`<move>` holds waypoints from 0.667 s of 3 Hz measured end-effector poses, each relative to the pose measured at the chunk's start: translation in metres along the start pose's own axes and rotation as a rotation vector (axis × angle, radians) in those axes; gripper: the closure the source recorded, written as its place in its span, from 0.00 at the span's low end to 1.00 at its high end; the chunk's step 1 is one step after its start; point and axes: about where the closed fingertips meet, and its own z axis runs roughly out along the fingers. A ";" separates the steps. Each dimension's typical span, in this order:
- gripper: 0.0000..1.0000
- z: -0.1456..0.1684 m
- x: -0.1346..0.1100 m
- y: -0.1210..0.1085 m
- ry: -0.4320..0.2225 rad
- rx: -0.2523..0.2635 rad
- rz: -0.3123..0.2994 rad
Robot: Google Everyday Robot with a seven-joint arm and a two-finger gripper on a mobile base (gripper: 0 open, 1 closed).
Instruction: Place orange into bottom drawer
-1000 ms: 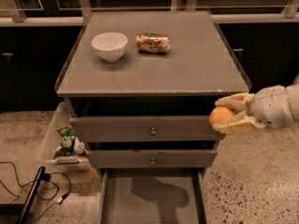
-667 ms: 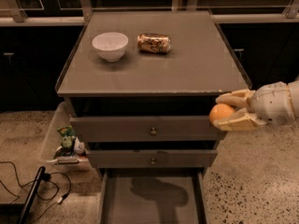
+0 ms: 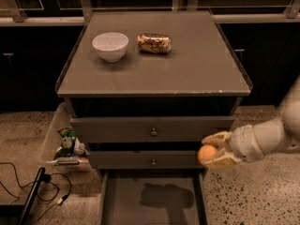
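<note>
My gripper point(image 3: 212, 151) comes in from the right and is shut on the orange point(image 3: 206, 153), a small round orange fruit held between the pale fingers point(image 3: 216, 138). It hangs in front of the grey cabinet's right edge, level with the middle drawer front. The bottom drawer point(image 3: 122, 200) is pulled out below, a shallow grey tray with a flat floor; the arm's shadow lies on it. The orange is above and just right of the drawer's right wall.
A white bowl point(image 3: 110, 46) and a crushed gold-brown can point(image 3: 154, 43) sit on the cabinet top point(image 3: 187, 69). Two upper drawers point(image 3: 153, 129) with brass knobs are closed. A clear bin point(image 3: 51, 142) with items stands on the floor at left, with black cables point(image 3: 28, 191) nearby.
The gripper with the orange has moved down, from level with the top drawer to level with the middle drawer, and slightly left. The view has not shifted.
</note>
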 end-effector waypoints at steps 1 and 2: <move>1.00 0.043 0.052 0.001 -0.026 -0.049 0.023; 1.00 0.079 0.085 -0.008 -0.054 -0.062 -0.006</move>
